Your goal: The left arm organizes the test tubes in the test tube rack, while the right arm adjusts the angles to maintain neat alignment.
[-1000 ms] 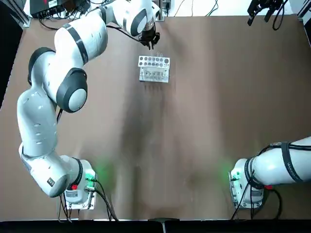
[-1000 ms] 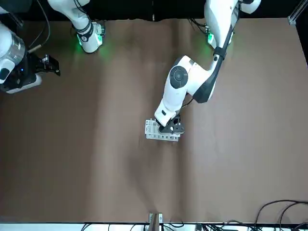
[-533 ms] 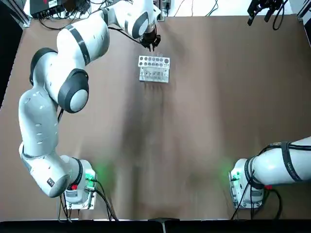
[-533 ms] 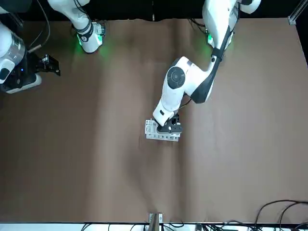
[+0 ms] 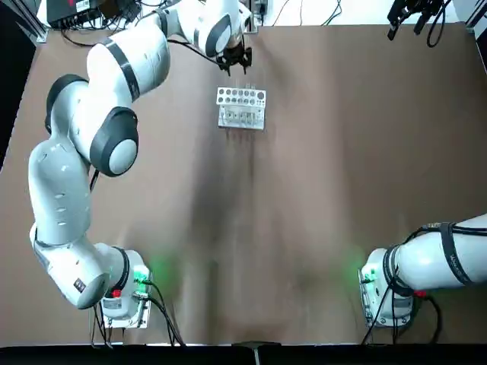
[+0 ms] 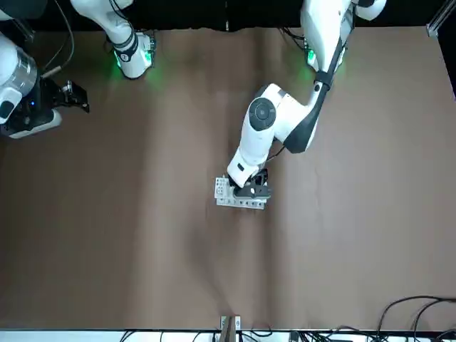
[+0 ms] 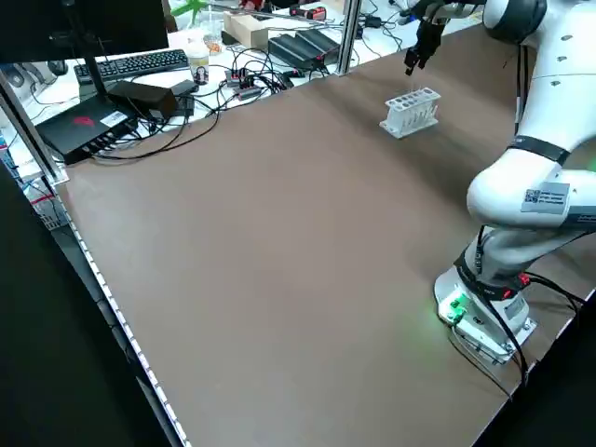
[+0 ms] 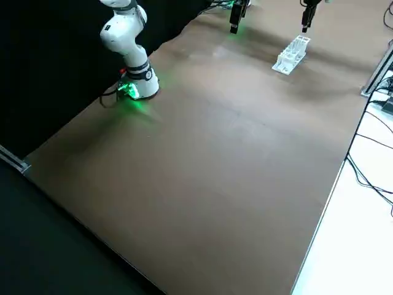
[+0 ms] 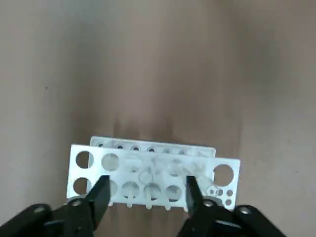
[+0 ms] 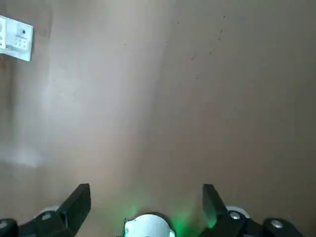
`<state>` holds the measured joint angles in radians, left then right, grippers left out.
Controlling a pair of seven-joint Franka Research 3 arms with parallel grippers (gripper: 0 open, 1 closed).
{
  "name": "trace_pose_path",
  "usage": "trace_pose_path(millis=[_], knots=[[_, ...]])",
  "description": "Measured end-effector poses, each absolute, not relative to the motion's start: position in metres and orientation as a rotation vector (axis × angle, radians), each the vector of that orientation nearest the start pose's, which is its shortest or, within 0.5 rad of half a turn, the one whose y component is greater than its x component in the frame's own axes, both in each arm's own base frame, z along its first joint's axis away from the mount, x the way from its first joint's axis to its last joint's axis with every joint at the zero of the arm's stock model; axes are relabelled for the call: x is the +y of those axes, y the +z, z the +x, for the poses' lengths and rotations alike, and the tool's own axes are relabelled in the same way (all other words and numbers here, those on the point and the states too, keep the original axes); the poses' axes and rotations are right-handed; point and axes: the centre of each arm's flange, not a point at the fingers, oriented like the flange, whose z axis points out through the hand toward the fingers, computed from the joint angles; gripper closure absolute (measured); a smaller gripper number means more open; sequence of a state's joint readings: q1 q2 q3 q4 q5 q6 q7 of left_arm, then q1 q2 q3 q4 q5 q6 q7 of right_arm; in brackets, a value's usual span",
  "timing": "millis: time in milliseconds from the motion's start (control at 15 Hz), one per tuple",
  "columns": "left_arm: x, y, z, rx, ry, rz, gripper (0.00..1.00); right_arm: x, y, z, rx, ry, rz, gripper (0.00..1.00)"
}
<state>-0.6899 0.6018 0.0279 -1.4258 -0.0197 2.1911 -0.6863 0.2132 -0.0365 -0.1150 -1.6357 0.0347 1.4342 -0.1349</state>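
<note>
black left tool (image 9: 147,190) open, seemingly above rack (image 9: 150,177)

Top view looks down from overhead — front view faces robot across same table (image 5: 304,190).

"Where could a pincer pass freely?"

"Over the middle of the surface (image 5: 304,190). Between the two arm bases nothing stands on it."

"And by the rack (image 5: 241,108)?"

"The left pincer (image 9: 148,192) hangs above it, close to its far edge, so that side is blocked from overhead. Thin tubes (image 9: 148,197) in the holes are obstacles too."

"The robot's left side?"

"The left arm (image 5: 99,114) bars it. The right pincer (image 10: 147,210) hangs well apart from the rack, leaving room between."
</note>
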Motion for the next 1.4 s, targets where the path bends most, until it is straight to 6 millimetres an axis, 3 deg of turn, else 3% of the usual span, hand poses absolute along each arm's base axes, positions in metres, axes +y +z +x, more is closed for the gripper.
trace_pose_path(millis=[67, 200, 400, 600, 867, 1133, 1267, 1400], knots=[[-0.444, 0.381, 0.584, -0.073, -0.252, -3.250, 0.17, 0.055, 0.603, 0.524, -0.363, 0.255, -3.068, 0.00], [-0.417, 0.417, 0.595, -0.089, -0.283, -3.250, 0.00, 0.055, 0.603, 0.524, -0.363, 0.255, -3.068, 0.00], [-0.359, 0.479, 0.601, -0.034, -0.223, -3.216, 0.00, 0.054, 0.603, 0.524, -0.362, 0.256, -3.068, 0.00], [-0.301, 0.528, 0.598, 0.080, -0.151, -3.185, 0.00, 0.055, 0.603, 0.523, -0.363, 0.256, -3.068, 0.00], [-0.215, 0.575, 0.592, 0.241, -0.016, -3.189, 0.00, 0.055, 0.603, 0.523, -0.363, 0.257, -3.068, 0.00], [-0.100, 0.613, 0.585, 0.350, 0.059, -3.225, 0.00, 0.057, 0.602, 0.521, -0.373, 0.279, -3.065, 0.00], [-0.059, 0.626, 0.579, 0.348, 0.056, -3.229, 0.00, 0.076, 0.597, 0.517, -0.437, 0.317, -3.054, 0.00], [-0.038, 0.636, 0.575, 0.311, 0.035, -3.227, 0.00, 0.121, 0.582, 0.513, -0.567, 0.375, -3.038, 0.00]])
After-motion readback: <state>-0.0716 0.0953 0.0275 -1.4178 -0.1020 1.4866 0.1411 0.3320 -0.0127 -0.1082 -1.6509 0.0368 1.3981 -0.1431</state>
